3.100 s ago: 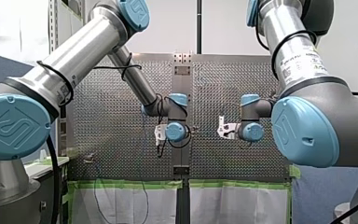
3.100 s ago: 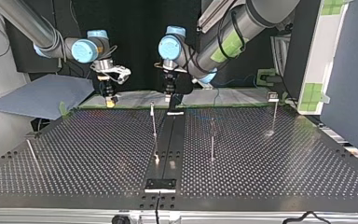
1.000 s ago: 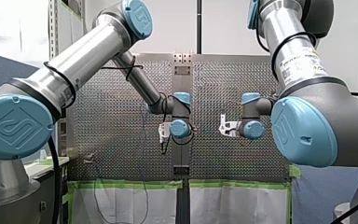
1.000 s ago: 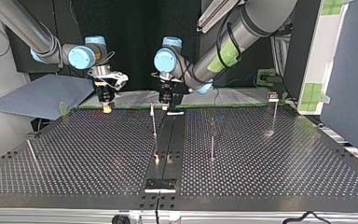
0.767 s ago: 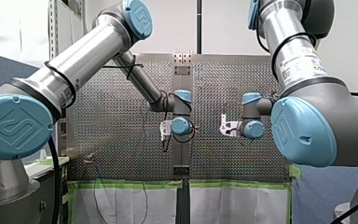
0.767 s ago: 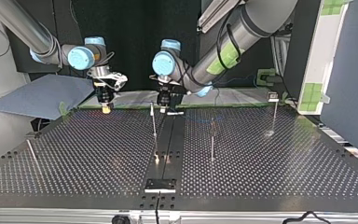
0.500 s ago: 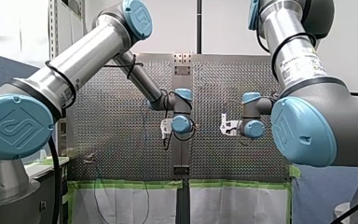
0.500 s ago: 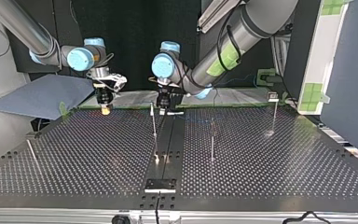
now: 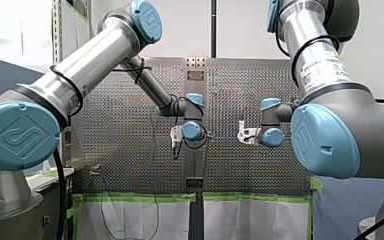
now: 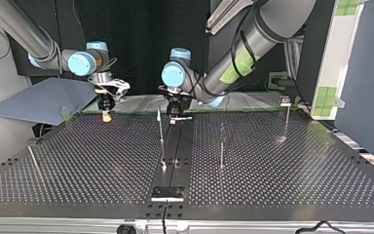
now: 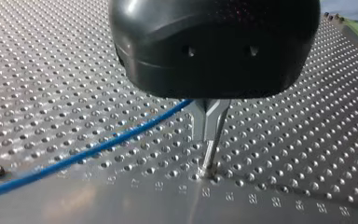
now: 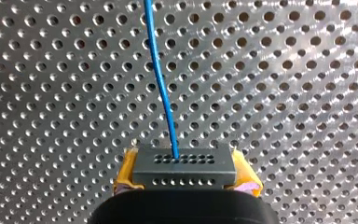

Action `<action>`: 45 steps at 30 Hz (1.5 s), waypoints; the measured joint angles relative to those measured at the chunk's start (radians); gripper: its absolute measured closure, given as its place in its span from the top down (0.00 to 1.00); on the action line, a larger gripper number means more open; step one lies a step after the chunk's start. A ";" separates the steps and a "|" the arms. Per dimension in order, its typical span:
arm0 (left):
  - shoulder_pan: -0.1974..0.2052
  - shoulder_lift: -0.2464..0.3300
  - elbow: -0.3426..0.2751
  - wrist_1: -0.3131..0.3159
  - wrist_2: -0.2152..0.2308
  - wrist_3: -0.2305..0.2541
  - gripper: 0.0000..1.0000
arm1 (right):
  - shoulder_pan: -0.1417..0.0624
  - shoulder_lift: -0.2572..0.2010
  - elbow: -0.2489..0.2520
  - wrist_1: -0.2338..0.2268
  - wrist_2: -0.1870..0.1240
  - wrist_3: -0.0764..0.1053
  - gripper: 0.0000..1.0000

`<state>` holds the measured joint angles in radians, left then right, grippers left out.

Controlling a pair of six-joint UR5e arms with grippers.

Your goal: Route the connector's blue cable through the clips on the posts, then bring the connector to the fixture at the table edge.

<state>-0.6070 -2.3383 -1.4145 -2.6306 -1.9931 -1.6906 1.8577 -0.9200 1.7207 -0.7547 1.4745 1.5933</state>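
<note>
1. Near the left edge of the surface (image 10: 87, 156), as the top view shows it, a thin post (image 10: 33, 159) leans instead of standing straight.
2. My right claw (image 10: 106, 116) hangs over the far-left part of the surface and points down. In its wrist view its yellow pads (image 12: 127, 169) clamp a grey connector (image 12: 184, 165) from both sides. The claw is closed on that block, which sits between the pads.
3. The blue cable (image 12: 161, 79) leaves the middle of the connector's face and runs ahead of the claw over the holes.
4. A second post (image 10: 161, 136) stands upright just left of the dark middle strip (image 10: 180, 146).
5. A black plate (image 10: 167, 193) lies at the strip's end, at the middle of the near edge.
6. My left claw (image 10: 174, 116) hangs toward the strip's far end, just right of the second post's top. In its wrist view the metal fingers (image 11: 204, 122) are pressed together and point down. The cable comes in low from one side and climbs into their upper part, so the claw grips the cable.
7. A third post (image 10: 221, 148) stands upright right of the strip.
8. A fourth post (image 10: 286, 122) stands toward the far-right corner, with a small clip (image 10: 285, 101) on top.
</note>
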 joint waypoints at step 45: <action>-0.055 0.038 -0.030 -0.156 0.117 0.142 1.00 | 0.005 0.004 -0.003 0.001 -0.013 -0.005 0.00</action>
<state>-0.6624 -2.3006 -1.4450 -2.7865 -1.8764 -1.5483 1.8631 -0.9155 1.7175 -0.7535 1.4620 1.5880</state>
